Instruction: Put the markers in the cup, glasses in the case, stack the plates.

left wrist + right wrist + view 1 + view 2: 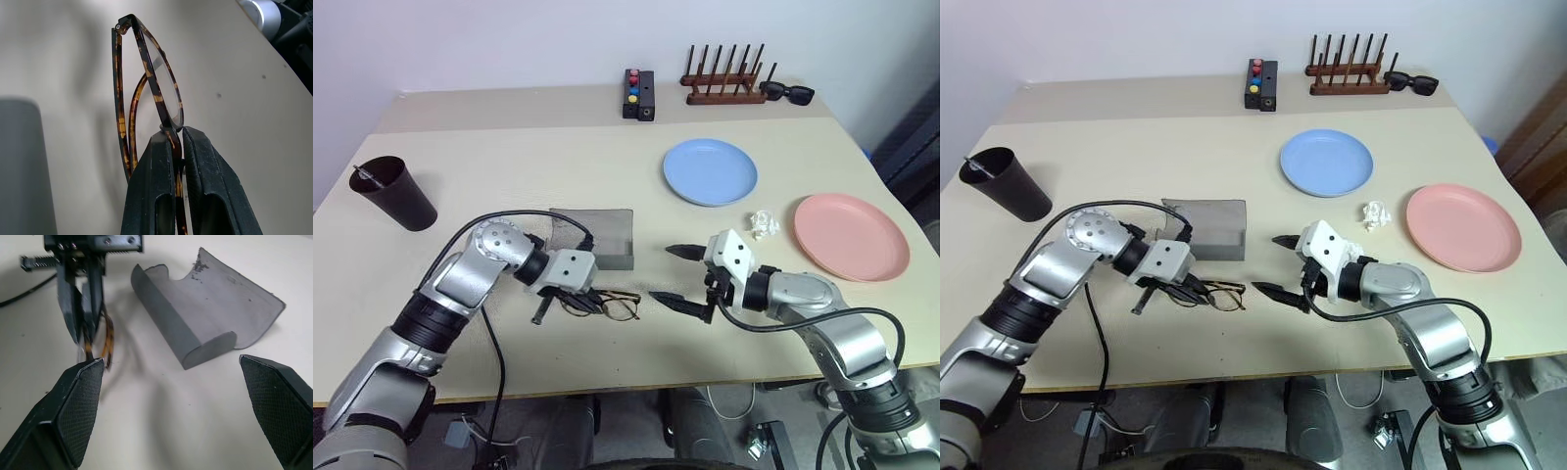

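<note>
Right, I take the open grey case as my landmark and read outward from the near edge.

Left gripper (540, 311): pressed together on the glasses (607, 305), pinching the frame at the rim; it sits just in front of the case, on the near side. I judge the pinch is there so the frame can be carried as one piece into the case.

Glasses: thin tortoise-dark rims, temples folded, held near the table in front of the case; I cannot tell whether they touch the tabletop.

Right gripper (675, 274): fingers spread wide, holding nothing, hovering just to the right of the case and pointing toward it. I read it as waiting to steady the case or take the glasses.

Case (604, 238): lies open, lid flat, hollow facing up, ready to receive.

White crumpled scrap (762, 224): well right of the case, between the plates.

Pink plate (850, 236): far right of the case, unstacked.

Blue plate (710, 171): beyond the case, to the right, lying apart from the pink one.

Cup (393, 193): well left of the case, upright, a slim dark thing already leaning inside.

Button box (638, 94), rack (724, 78), sunglasses (787, 93): far beyond the case at the back edge, not my concern.
</note>
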Controlling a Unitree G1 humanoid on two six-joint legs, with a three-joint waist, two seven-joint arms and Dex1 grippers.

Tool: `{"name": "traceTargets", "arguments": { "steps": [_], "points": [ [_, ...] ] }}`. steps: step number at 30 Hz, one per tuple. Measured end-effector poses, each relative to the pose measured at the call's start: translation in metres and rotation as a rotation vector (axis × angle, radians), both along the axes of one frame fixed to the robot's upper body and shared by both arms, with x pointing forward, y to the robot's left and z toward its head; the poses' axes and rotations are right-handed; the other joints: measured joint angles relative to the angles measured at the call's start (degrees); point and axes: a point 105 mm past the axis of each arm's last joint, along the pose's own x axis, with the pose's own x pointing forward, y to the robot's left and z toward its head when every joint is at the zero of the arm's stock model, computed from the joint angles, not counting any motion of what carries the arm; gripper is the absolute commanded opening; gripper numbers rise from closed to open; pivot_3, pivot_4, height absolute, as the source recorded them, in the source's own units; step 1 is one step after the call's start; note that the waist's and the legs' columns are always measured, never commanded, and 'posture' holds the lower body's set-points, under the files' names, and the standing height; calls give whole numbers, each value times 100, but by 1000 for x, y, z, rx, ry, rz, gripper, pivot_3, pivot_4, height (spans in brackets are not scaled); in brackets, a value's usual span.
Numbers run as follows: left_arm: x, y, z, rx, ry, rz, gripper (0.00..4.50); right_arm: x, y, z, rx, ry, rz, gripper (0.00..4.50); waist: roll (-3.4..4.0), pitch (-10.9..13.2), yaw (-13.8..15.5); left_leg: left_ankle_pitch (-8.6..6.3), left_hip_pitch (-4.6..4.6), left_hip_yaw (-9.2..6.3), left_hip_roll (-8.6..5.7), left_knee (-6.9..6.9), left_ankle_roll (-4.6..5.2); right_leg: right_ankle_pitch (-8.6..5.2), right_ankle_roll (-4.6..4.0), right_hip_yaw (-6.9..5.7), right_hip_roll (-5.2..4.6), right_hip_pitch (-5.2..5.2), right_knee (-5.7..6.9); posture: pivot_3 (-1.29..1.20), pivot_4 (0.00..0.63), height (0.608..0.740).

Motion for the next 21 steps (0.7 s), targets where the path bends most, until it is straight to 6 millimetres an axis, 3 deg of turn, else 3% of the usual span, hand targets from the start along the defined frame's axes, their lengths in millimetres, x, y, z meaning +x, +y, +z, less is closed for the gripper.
{"name": "traceTargets", "arguments": {
  "steps": [6, 11, 15, 21],
  "points": [
    [5, 14, 34, -75, -50, 45, 15, 4, -8, 2, -6, -6, -20, 4500, -2, 2, 50, -1, -7, 0, -1, 10, 1, -2, 2, -1, -1, 1, -3, 0, 150, 739],
    [42, 21, 69, -114, -211, 153, 15, 6, -10, 2, -10, -9, -20, 4500, -3, 2, 47, -2, -6, 1, -2, 12, 3, -1, 4, -1, -1, 2, -3, 0, 150, 739],
    [71, 22, 60, -94, -268, 235, 15, 8, -5, 3, 1, -18, -9, 4500, -2, 3, 36, -4, -6, 1, -2, 11, 6, 14, 15, -1, 0, 1, -2, 0, 150, 739],
    [88, 8, 31, -62, -232, 239, 15, 7, 2, 1, 9, -13, 5, 4500, -4, 3, 34, -6, -10, 1, -3, 12, 10, 21, 7, -1, 0, 0, -3, 0, 150, 739]
  ]
}}
